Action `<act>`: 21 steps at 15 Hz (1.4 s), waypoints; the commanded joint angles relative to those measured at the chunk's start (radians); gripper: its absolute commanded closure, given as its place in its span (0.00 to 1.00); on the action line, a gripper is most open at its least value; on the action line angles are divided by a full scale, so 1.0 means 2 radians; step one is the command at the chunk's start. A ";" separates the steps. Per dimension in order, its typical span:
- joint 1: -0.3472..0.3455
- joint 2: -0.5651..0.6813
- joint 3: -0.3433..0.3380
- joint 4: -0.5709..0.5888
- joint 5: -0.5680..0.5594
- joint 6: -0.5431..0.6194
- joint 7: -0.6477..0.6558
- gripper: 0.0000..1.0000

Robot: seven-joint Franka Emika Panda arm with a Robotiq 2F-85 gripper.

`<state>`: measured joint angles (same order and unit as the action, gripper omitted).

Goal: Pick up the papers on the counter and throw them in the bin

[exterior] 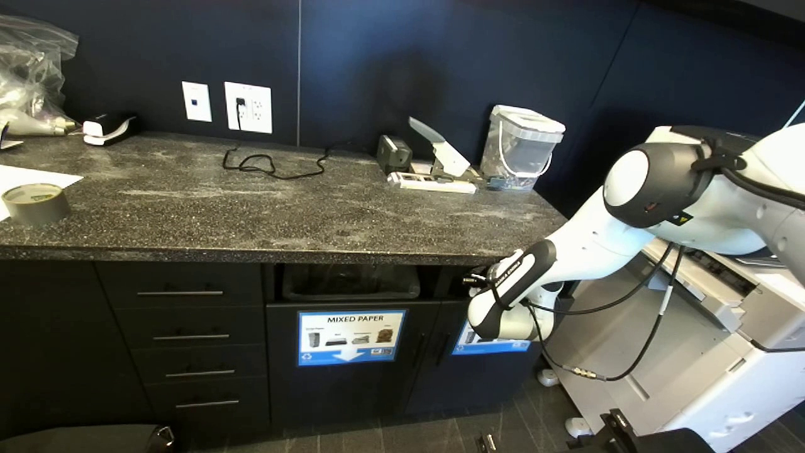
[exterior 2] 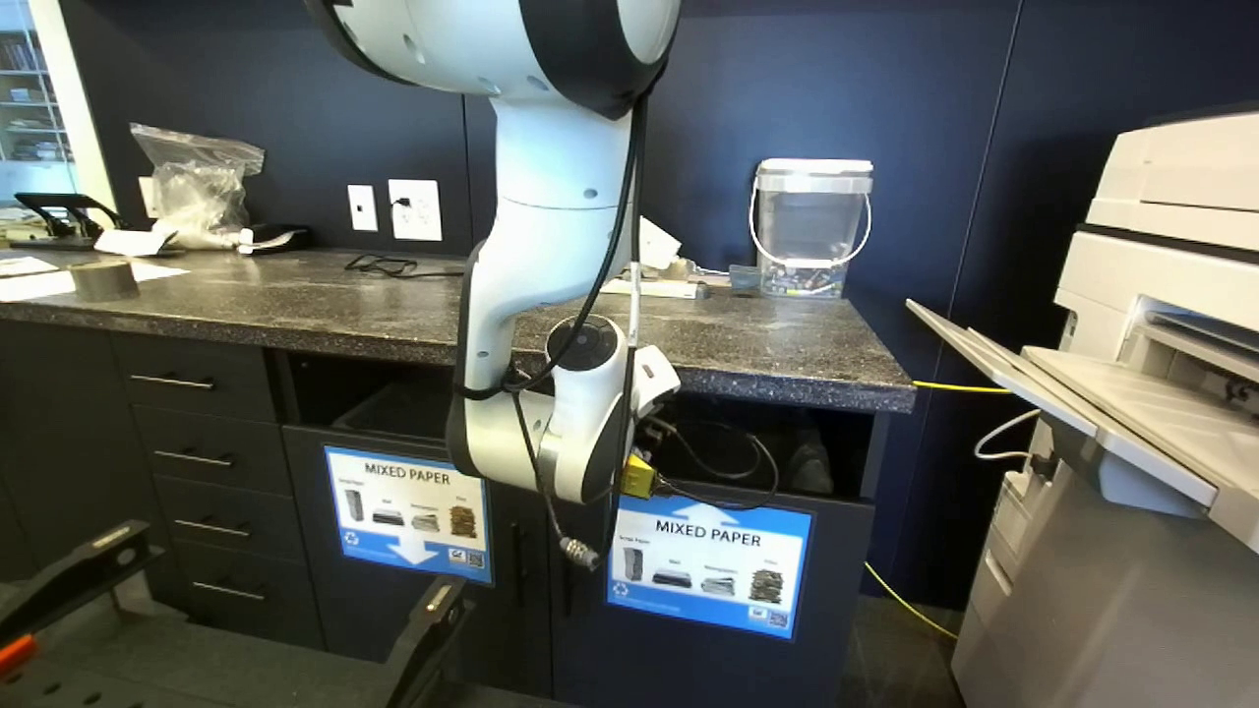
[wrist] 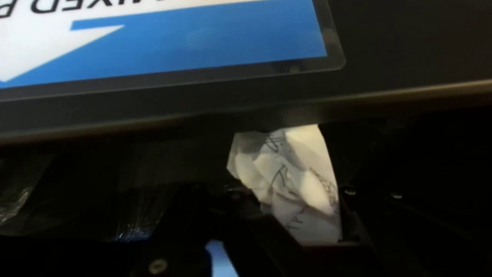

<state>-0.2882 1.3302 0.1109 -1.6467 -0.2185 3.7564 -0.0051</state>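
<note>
Hand [wrist: 291, 200] partway closed, seemingly on crumpled paper [wrist: 292, 181]

Office copy area: lg printer [exterior 2: 1111, 580], "MIXED PAPER" recyc. signs [exterior 2: 708, 565], tape roll [exterior: 39, 210].

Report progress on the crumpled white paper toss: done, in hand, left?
Done: one crumpled irregular white paper wad looks picked up and is at the dark rectangular cabinet opening above the blue-and-white, up-arrow MIXED PAPER sign.
In hand: the jaws appear closed on it in the wrist view.
Left: releasing it; too dark inside to confirm other drops.
</note>
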 commanded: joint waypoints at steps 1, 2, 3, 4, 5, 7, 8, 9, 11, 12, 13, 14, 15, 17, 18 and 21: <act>0.010 0.018 -0.010 0.036 0.006 0.004 0.017 0.60; 0.014 0.019 -0.012 0.034 0.010 0.008 0.016 0.53; 0.023 0.023 -0.017 0.037 0.018 0.010 0.012 0.46; 0.014 0.017 -0.014 0.034 0.011 0.006 0.017 0.37; 0.014 0.016 -0.015 0.033 0.011 0.006 0.017 0.31; 0.018 0.015 -0.018 0.030 0.015 0.009 0.016 0.15; 0.019 0.012 -0.020 0.028 0.014 0.007 0.014 0.09; 0.027 0.014 -0.025 0.026 0.018 0.009 0.009 0.02; 0.017 -0.003 -0.024 0.012 -0.001 -0.002 0.011 0.00; 0.029 -0.004 -0.032 0.007 0.009 -0.003 0.004 0.00; 0.030 -0.017 -0.037 -0.005 0.008 -0.008 0.001 0.00; 0.027 -0.027 -0.039 -0.013 0.002 -0.017 0.001 0.00; 0.037 -0.035 -0.046 -0.026 0.007 -0.021 -0.003 0.00; 0.037 -0.062 -0.053 -0.052 -0.001 -0.038 -0.007 0.00; 0.045 -0.075 -0.059 -0.068 0.004 -0.044 -0.012 0.01; 0.060 -0.118 -0.075 -0.119 0.009 -0.047 -0.026 0.00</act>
<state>-0.2061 1.2326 -0.0012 -1.7475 -0.2074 3.6738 -0.0333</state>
